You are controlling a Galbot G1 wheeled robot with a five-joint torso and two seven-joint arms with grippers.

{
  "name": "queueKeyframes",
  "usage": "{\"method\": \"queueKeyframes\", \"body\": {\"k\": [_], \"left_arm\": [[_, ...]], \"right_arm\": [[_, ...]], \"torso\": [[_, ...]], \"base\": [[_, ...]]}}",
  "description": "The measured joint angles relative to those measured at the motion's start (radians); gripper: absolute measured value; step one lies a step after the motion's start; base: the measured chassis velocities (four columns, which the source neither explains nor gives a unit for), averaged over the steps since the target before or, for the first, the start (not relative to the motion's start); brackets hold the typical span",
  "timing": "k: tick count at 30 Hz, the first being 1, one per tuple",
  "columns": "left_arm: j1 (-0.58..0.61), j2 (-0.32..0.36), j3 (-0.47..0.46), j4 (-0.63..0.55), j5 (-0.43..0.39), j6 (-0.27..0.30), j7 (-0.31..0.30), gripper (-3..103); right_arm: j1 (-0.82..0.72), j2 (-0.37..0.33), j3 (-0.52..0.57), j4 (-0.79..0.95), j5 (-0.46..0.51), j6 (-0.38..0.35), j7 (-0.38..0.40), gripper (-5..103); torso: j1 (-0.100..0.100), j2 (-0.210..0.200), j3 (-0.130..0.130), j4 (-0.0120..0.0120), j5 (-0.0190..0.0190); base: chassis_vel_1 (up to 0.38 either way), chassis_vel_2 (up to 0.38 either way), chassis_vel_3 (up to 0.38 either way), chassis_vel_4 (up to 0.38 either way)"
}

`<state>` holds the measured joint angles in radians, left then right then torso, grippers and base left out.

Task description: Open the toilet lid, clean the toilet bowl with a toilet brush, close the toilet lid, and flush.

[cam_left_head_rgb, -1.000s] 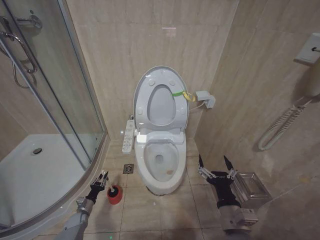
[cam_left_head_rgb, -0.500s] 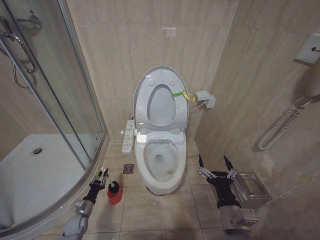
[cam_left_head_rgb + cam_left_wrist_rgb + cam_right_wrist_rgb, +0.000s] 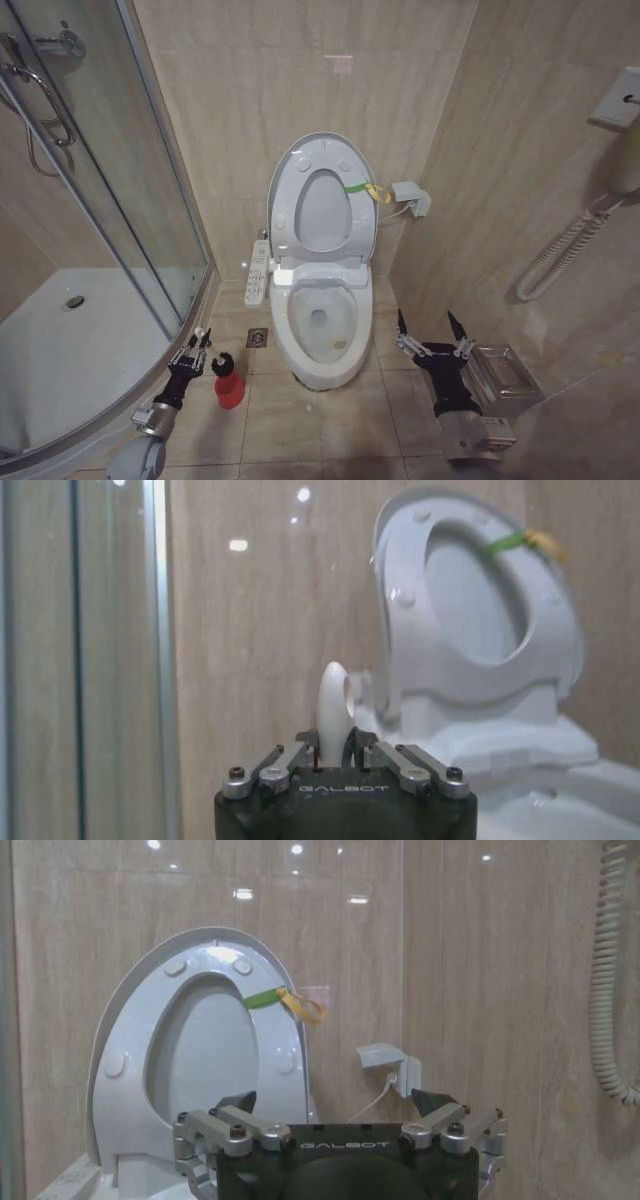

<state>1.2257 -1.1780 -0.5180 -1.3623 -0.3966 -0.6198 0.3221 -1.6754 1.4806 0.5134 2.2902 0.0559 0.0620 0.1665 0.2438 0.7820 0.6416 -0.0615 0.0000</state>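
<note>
The toilet lid stands raised against the wall, with the ring seat up against it and a yellow-green band at its edge. Below it the white toilet bowl lies uncovered, its button panel on the side. My left gripper is well above the floor to the left of the bowl, shut on the pale handle of the toilet brush. The brush's dark head sits at the top of the red holder cup. My right gripper hangs open to the right of the bowl.
The curved glass shower enclosure and its raised tray close off the left, just beside my left arm. A floor drain lies between the cup and the bowl. A metal box stands by the right wall, under a coiled cord.
My left gripper has drawn mainly upward with the brush handle, and the dark head has risen to the top of the red cup. The right arm has not moved.
</note>
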Motion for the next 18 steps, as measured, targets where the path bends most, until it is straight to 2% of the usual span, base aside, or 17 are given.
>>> {"method": "queueKeyframes", "body": {"k": [4,10,14,18], "left_arm": [[0.057,0.017,0.0,-0.139,-0.003,0.009,-0.008,22],[0.12,0.031,-0.001,-0.256,0.0,0.012,-0.01,22],[0.168,0.058,-0.007,-0.356,0.006,0.036,-0.066,22],[0.195,0.092,-0.021,-0.405,0.006,0.034,-0.082,22]], "right_arm": [[0.0,0.0,0.0,0.0,0.0,0.0,0.0,100],[0.0,0.0,0.0,0.0,0.0,0.0,0.0,100],[0.0,0.0,0.0,0.0,0.0,0.0,0.0,100],[0.0,0.0,0.0,0.0,0.0,0.0,0.0,100]], "torso": [[0.0,0.0,0.0,0.0,0.0],[0.0,0.0,0.0,0.0002,0.0],[0.0,0.0,0.0,0.0001,-0.0001],[0.0,0.0,0.0,0.0001,-0.0001]], "base": [[0.0,0.0,0.0,0.0],[0.0,0.0,0.0,0.0],[0.0,0.0,0.0,0.0],[0.0,0.0,0.0,0.0]]}}
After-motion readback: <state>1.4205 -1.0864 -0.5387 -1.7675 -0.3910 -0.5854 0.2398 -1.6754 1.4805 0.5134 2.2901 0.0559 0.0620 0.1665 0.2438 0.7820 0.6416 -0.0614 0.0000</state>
